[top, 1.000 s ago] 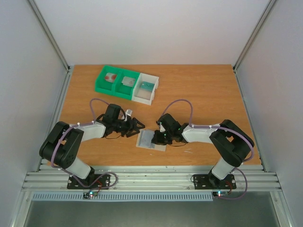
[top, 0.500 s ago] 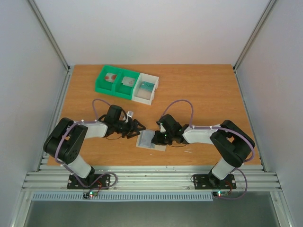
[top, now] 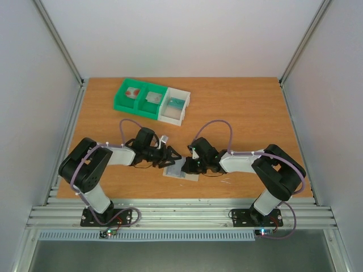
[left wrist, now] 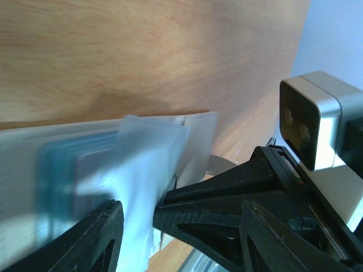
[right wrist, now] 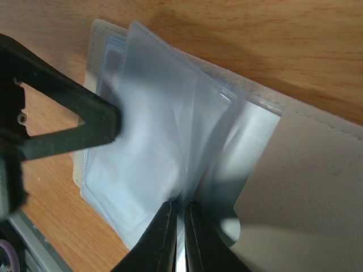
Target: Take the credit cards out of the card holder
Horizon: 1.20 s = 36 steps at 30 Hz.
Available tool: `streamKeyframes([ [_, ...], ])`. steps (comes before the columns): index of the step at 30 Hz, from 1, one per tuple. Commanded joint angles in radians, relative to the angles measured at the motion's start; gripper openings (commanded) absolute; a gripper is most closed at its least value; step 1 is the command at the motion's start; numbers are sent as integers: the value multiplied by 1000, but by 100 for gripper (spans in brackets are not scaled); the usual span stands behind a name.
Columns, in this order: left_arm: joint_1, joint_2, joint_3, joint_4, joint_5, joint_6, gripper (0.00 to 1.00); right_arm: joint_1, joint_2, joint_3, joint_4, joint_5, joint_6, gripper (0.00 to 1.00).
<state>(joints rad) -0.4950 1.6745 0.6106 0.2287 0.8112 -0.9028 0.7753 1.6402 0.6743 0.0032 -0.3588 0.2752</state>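
Right gripper: jaws clamped on one raised translucent leaf of card holder. Left gripper: jaws apart, fingertip touching leaf's left edge. Holder on table, between claws, long axis left-right. Credit cards not discernible inside. Left arm free to reach.

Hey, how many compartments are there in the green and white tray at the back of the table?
3, in a row: the left green compartment, the middle green compartment, and the white compartment at the right end. None looks hidden.
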Motion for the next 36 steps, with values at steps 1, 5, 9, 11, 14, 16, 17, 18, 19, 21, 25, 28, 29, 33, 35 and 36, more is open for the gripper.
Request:
streamKeyframes([
  [1, -40, 52, 27, 51, -11, 1, 57, 6, 42, -48, -65, 116, -16, 8],
  [5, -47, 60, 25, 69, -13, -7, 57, 6, 35, -54, -64, 123, -17, 8],
  [9, -47, 14, 20, 47, -46, -12, 57, 6, 25, -59, -56, 127, -23, 8],
  [11, -47, -21, 28, -4, -70, 10, 58, 6, 22, -59, -54, 128, -27, 8],
  [14, -47, -52, 57, -97, -117, 72, 59, 7, 16, -59, -54, 124, -37, 8],
  [16, -46, -59, 68, -135, -129, 96, 60, 7, 10, -63, -54, 127, -40, 8],
  [17, -46, -61, 68, -145, -135, 106, 60, 7, 7, -65, -55, 128, -43, 8],
  [18, -47, -64, 66, -153, -141, 111, 61, 7, 4, -65, -56, 130, -44, 8],
  [19, -47, -64, 64, -159, -147, 116, 61, 6, 2, -65, -58, 130, -46, 8],
  [21, -47, -58, 60, -159, -148, 124, 62, 7, -5, -65, -60, 132, -47, 8],
  [25, -47, -39, 40, -104, -116, 99, 62, 7, -9, -64, -60, 136, -47, 8],
  [28, -47, -35, 26, -56, -93, 64, 62, 7, -7, -62, -61, 136, -46, 8],
  [29, -47, -34, 24, -49, -91, 55, 61, 7, -8, -62, -60, 138, -45, 8],
  [33, -46, -54, 19, -76, -112, 54, 61, 7, -10, -64, -62, 139, -45, 8],
  [35, -47, -74, 27, -116, -137, 72, 61, 7, -15, -65, -63, 142, -45, 8],
  [36, -47, -86, 31, -141, -157, 85, 61, 7, -17, -66, -65, 142, -45, 8],
])
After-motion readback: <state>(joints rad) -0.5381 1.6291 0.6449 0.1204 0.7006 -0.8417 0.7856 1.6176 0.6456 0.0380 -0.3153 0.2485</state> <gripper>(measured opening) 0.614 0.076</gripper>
